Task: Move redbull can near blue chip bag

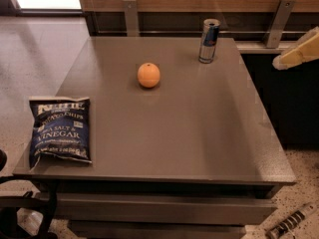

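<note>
redbull can (209,40) upright at table's (199,133) far edge, blue chip bag (60,132) well apart at near left | my gripper (297,54) beyond right edge, its state i cannot tell | risk: slim can topples if clipped; orange (148,74) lies between

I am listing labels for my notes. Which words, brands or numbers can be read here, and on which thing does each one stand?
"SALT & VINEGAR": white letters on the blue chip bag.
Brand line at the top of that bag: too blurred to read.
redbull can: blue and silver, no letters can be read.
gripper, at the right edge of the view: no text on it.
</note>
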Available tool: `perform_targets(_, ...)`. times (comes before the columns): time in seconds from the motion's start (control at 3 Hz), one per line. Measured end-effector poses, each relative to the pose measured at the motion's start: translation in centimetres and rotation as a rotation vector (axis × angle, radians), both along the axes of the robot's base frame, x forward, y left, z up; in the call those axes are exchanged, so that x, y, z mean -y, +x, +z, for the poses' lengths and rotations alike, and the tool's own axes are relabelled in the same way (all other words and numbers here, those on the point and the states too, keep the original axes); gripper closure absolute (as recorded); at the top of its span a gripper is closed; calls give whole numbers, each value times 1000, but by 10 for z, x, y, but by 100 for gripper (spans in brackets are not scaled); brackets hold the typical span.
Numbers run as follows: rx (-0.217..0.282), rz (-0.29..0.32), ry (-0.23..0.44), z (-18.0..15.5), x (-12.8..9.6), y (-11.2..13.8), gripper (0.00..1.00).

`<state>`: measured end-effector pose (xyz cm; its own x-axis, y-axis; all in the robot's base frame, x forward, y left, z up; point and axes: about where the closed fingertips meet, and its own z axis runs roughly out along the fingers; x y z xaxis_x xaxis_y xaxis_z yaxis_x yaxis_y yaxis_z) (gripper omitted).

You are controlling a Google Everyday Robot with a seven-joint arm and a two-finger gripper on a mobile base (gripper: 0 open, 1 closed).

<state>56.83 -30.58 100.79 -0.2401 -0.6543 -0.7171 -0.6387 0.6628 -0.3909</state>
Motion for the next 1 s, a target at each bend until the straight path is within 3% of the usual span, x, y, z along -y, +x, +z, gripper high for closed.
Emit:
perform_targets(0.33, 99, 43, 151, 0, -9, 42, 0)
perform_targets(0.67, 142, 87, 309, -10, -25, 76, 0)
perform_targets(1.0, 142, 91, 307, -10, -27, 77, 0)
